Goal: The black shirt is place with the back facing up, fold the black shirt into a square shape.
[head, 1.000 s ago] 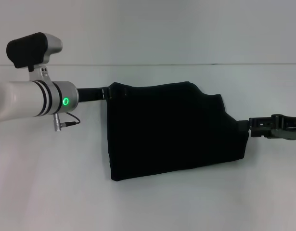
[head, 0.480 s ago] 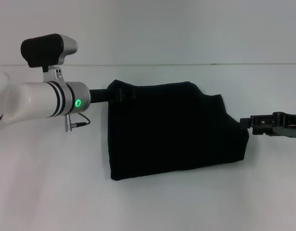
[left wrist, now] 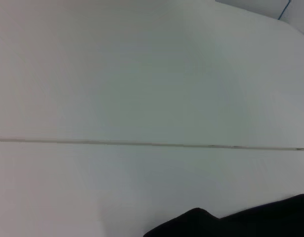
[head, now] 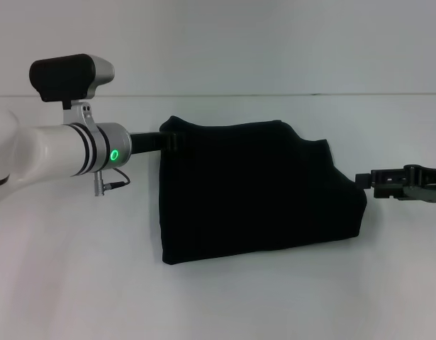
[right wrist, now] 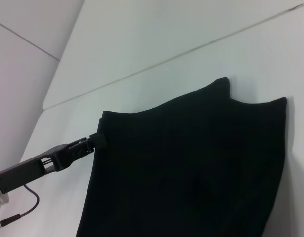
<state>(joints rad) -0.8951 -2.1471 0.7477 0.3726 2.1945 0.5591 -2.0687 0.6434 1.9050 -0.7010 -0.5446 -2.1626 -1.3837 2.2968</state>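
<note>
The black shirt (head: 256,191) lies folded into a rough rectangle in the middle of the white table, plain side up with no print showing. Its edge shows in the left wrist view (left wrist: 240,222), and most of it fills the right wrist view (right wrist: 191,173). My left gripper (head: 171,139) reaches in from the left and rests on the shirt's far left corner; the right wrist view also shows the left gripper (right wrist: 96,140) there. My right gripper (head: 359,177) hovers just off the shirt's right edge, a small gap away.
The white table (head: 76,283) extends around the shirt on all sides. A thin seam (head: 274,95) runs across the back, where two white table tops meet. A cable loop (head: 115,180) hangs under my left wrist.
My left arm has shifted right, bringing its gripper onto the shirt's far left corner. My right gripper has drawn back slightly from the shirt's right edge. The shirt has barely moved.
</note>
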